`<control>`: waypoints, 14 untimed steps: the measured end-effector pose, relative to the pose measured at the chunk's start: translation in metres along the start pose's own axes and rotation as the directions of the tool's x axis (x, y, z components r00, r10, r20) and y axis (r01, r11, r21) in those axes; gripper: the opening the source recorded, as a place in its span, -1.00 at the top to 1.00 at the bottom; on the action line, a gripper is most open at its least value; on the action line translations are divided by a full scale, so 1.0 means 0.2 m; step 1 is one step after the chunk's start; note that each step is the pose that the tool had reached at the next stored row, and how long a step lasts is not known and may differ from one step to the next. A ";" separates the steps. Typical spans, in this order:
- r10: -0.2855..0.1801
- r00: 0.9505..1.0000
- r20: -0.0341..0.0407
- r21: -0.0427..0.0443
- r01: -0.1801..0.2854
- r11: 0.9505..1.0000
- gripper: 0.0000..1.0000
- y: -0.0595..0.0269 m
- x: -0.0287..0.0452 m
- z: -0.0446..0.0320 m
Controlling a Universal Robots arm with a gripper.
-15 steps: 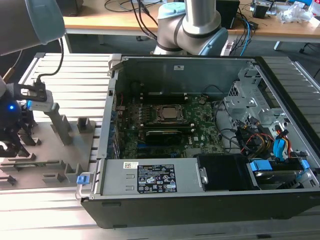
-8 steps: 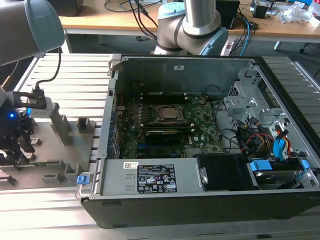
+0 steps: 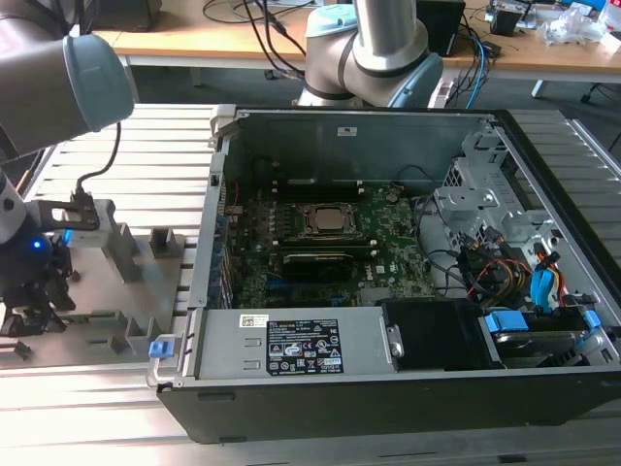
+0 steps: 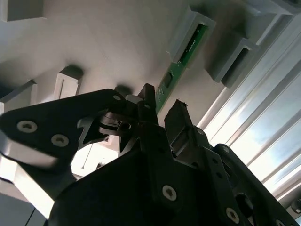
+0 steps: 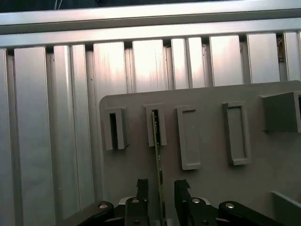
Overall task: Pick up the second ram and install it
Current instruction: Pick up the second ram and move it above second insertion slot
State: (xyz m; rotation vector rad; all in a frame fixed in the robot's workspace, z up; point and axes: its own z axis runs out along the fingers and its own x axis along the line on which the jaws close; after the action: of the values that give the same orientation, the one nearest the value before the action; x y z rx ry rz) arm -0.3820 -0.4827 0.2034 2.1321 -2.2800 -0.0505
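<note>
The gripper [image 5: 161,184] is held open astride the second ram [image 5: 157,136], with nothing clamped. The second ram is stood on edge in a slot of the grey tray [image 5: 211,188]. If gripped off-centre, it could be tilted and jammed there.

Silver ribbed table [image 5: 70,117] around the grey tray under the tool [image 5: 160,184], shiny with light. Far behind the tool, a long wooden desk [image 3: 194,44], dark cables [image 3: 262,39], grey floor [image 3: 194,83].
</note>
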 end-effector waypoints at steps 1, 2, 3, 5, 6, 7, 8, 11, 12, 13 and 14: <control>0.000 1.000 0.000 0.000 0.000 1.000 0.28 0.000 0.000 0.013; 0.000 1.000 0.000 0.000 0.000 1.000 0.28 -0.001 0.000 0.014; 0.000 1.000 0.000 0.000 0.000 1.000 0.28 0.000 0.001 0.014; 0.000 1.000 0.000 0.000 0.000 1.000 0.28 -0.001 0.001 0.016; 0.000 1.000 0.000 0.000 0.000 1.000 0.28 -0.001 0.000 0.016; 0.000 1.000 0.000 0.000 0.000 1.000 0.28 -0.001 0.000 0.017; 0.000 1.000 0.000 0.000 0.000 1.000 0.44 -0.001 0.000 0.017; 0.000 1.000 0.000 0.000 0.000 1.000 0.73 -0.001 0.000 0.019; 0.000 1.000 0.000 0.000 0.000 1.000 0.73 -0.001 0.001 0.020; 0.000 1.000 0.000 0.000 0.000 1.000 0.73 -0.001 0.001 0.021; 0.000 1.000 0.000 0.000 0.000 1.000 0.73 -0.001 0.000 0.021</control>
State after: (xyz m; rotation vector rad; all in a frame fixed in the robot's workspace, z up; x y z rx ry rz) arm -0.3820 -0.4828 0.1991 2.1323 -2.2796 -0.0505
